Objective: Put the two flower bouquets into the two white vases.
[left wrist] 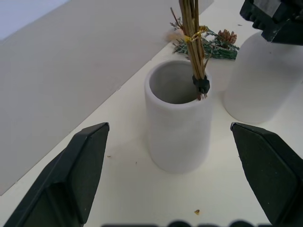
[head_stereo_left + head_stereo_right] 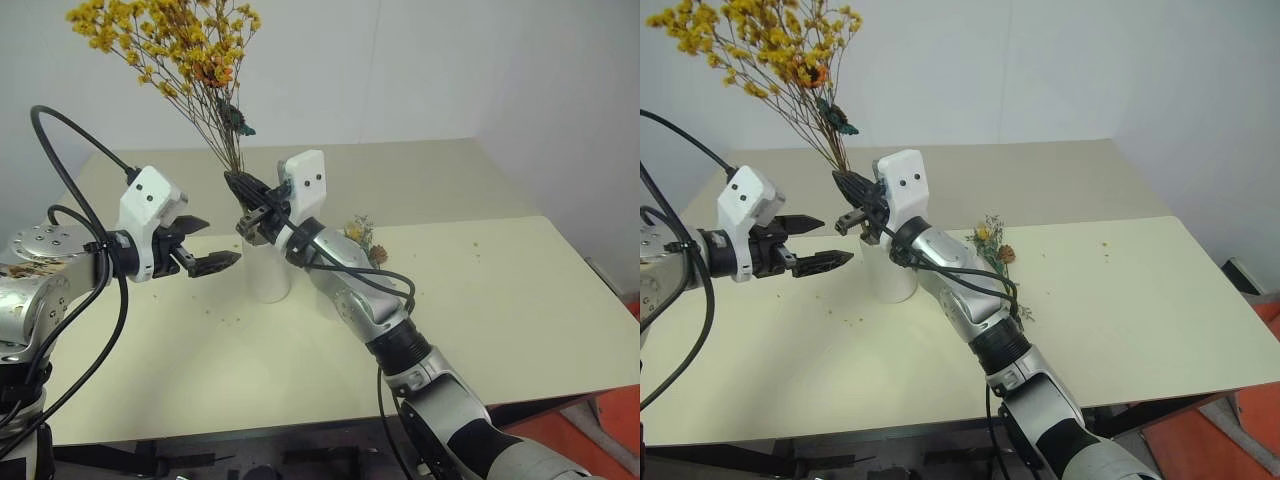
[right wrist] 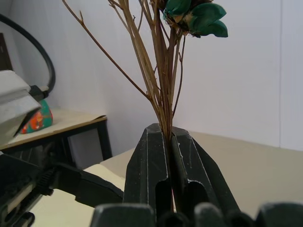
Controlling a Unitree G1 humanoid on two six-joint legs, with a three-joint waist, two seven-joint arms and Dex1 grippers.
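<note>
The right claw (image 2: 243, 188) is clamped tight on the thin brown stems of the bushy dried bouquet of tiny yellow blossoms (image 2: 170, 40), gripping them low down, with the spray fanning up and to the left above it. The right wrist view shows both black fingers (image 3: 151, 170) pressed together around the stems. The bound stem ends hang just at the mouth of the taller white matte ceramic vase with the wide opening (image 1: 177, 118), touching or nearly touching the far right part of its rim; whether they have passed below the rim cannot be told.

That vase stands upright on the pale cream tabletop (image 2: 500, 300), towards its middle. Just beside it on the right stands the shorter rounded white ceramic vase (image 1: 258, 80), largely hidden behind the right arm in the head views.

The second bouquet, grey-green sprigs with small yellow-rust flowers (image 2: 995, 245), lies flat on the tabletop just beyond the shorter vase, to the right of the taller one.

The left claw (image 2: 205, 248) hovers to the left of the taller vase, pointing at it, its two black fingers spread wide apart and holding nothing. Small crumbs of dried flower (image 2: 232, 320) are scattered on the tabletop near the vase's base.
</note>
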